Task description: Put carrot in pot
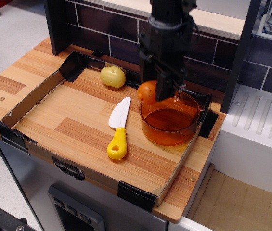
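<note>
In pincer [158,92]: carrot [147,92], above pot [169,120] rim.

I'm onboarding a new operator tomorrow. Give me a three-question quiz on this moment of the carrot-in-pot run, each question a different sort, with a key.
1. True or false: the gripper holds the carrot.
2. Multiple choice: the carrot is A) lying on the pot floor, B) at the pot's left rim, off the floor, C) beside the potato.
3. Fill in: the knife has a ____ handle.

Key: 1 true; 2 B; 3 yellow.
</note>
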`<state>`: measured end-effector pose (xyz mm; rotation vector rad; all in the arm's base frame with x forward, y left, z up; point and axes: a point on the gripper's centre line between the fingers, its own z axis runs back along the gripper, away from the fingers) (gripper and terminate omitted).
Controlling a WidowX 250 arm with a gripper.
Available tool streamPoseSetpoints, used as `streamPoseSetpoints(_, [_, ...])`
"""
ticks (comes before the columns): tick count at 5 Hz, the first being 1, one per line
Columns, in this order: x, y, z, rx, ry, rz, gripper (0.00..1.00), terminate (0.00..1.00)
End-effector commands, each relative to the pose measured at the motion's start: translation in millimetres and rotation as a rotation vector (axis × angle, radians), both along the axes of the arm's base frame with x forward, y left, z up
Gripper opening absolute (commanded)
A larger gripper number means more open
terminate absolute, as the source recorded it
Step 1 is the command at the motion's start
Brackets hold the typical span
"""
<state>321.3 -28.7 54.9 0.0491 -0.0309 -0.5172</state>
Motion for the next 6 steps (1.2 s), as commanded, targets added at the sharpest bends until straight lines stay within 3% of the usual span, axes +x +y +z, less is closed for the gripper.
streamPoseSetpoints(1, [10,-7,18,-0.062,-0.045,0.01,1.0,0.0])
streamPoseSetpoints(3, [10,-3,28,-0.087,-0.044,0.033,1.0,0.0])
streamPoseSetpoints(4, [7,7,46,-0.088,-0.073,0.047,1.0,0.0])
streamPoseSetpoints(5, [1,25,84,-0.071,-0.103,0.067,1.0,0.0])
streamPoseSetpoints(6, [1,25,84,-0.071,-0.103,0.067,1.0,0.0])
